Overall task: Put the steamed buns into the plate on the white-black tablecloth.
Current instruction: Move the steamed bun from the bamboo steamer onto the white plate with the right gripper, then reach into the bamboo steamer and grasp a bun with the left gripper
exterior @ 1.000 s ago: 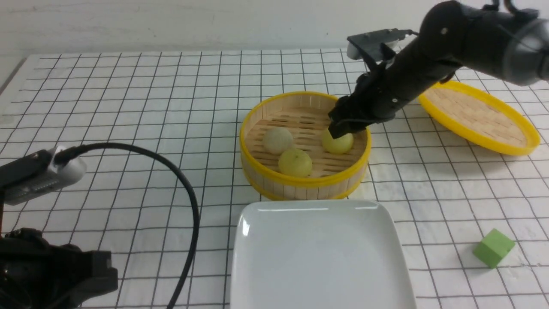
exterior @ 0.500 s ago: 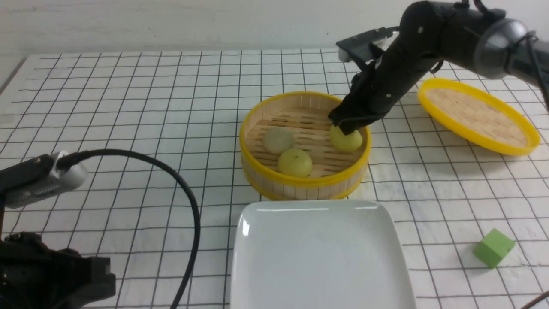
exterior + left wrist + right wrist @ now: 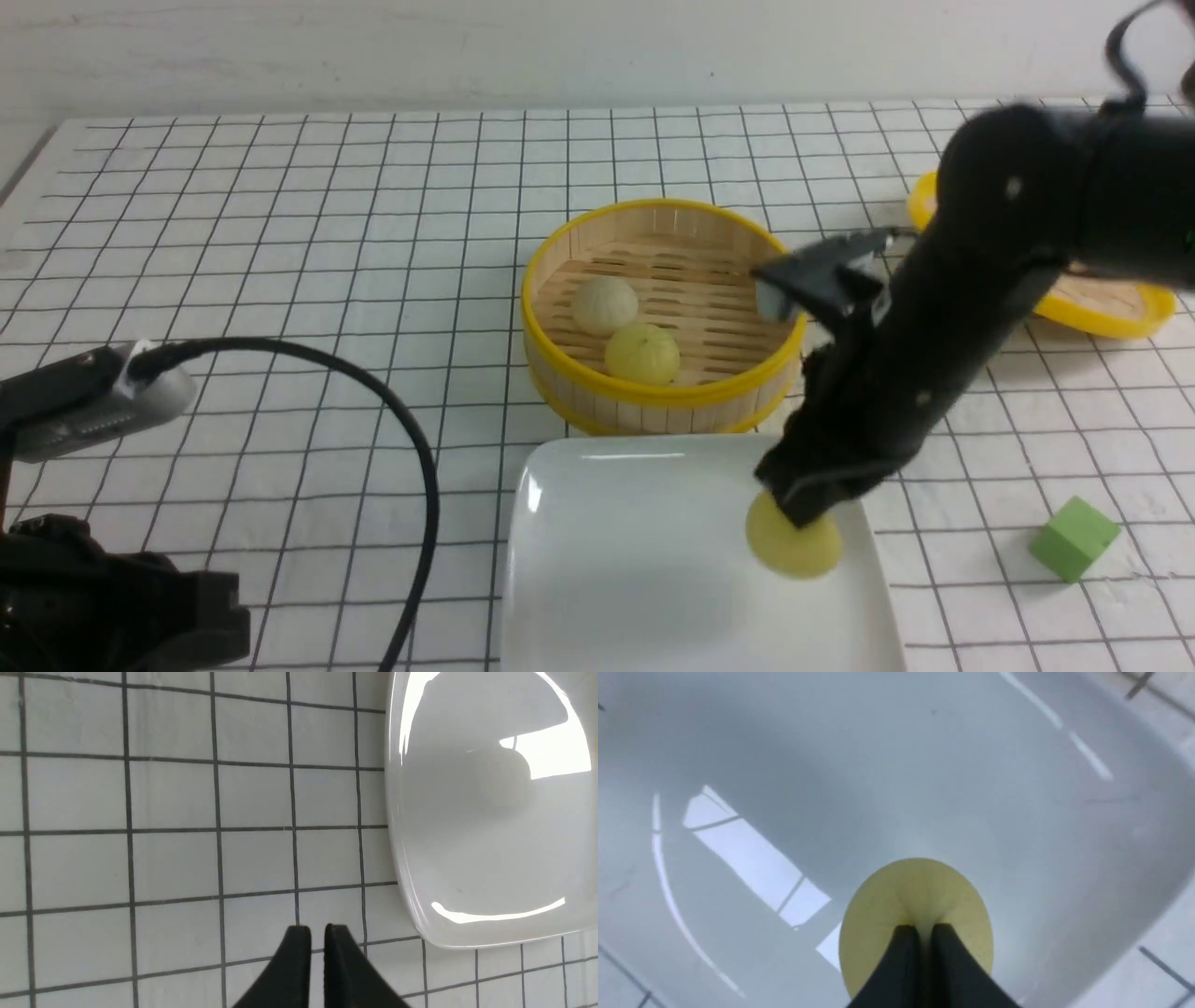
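Now right fingers [image 3: 903, 966] pinch one bun [image 3: 915, 891] over the plate [image 3: 794, 751]; left fingers [image 3: 294, 961] nearly closed.

the plate [image 3: 607, 560] runs off the picture's near edge in the front view. the blurred right arm [image 3: 962, 308] covers much of the bamboo lid [image 3: 1120, 310] at the far right edge of the tablecloth [image 3: 280, 233], and part of the right rim of the basket [image 3: 644, 401]. the right gripper [image 3: 803, 509] hides the top of the yellow bun [image 3: 798, 555]; whether the bun touches the plate cannot be told.

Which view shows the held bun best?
Right wrist view: the bun is large and central, pinched by the right gripper. Front view: smaller, top hidden by the gripper. Left wrist view: no bun.
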